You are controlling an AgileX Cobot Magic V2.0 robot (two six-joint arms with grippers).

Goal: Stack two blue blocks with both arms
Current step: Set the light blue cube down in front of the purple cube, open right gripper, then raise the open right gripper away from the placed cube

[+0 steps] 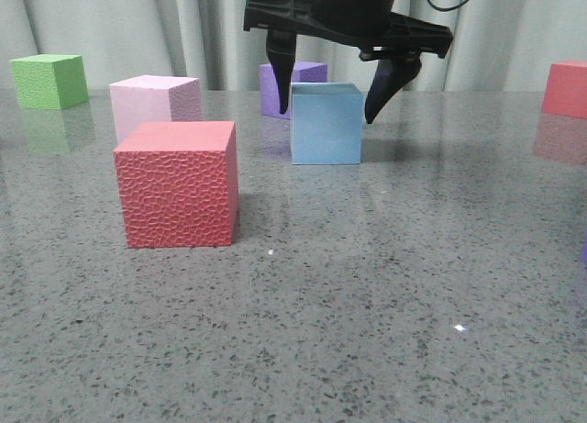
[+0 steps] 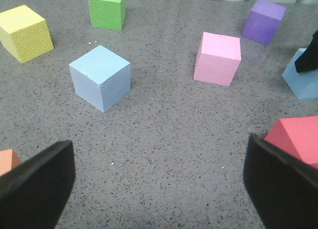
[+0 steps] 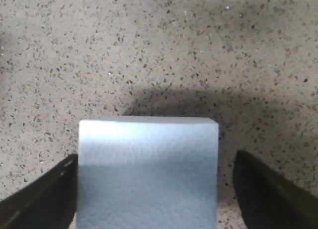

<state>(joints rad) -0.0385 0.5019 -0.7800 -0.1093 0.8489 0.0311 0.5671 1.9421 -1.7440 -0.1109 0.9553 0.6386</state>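
Grey speckled stone forms the surface, with pale curtains behind it. One blue block sits on it toward the back, directly under the right gripper. That gripper's fingers are spread wide and hang on either side of the block's top edge, one at each upper corner; the right wrist view shows the block centred between them, one finger tight against its side and a gap at the other, so nothing is grasped.

A second blue block appears only in the left wrist view, standing alone on the surface, well ahead of the left gripper, whose fingers are likewise released and hold nothing.

Around the first block: a purple cube just behind it, a pink cube to its left, and a red cube nearer the camera. A green cube stands far left, and another red one far right. A yellow cube shows in the left wrist view.
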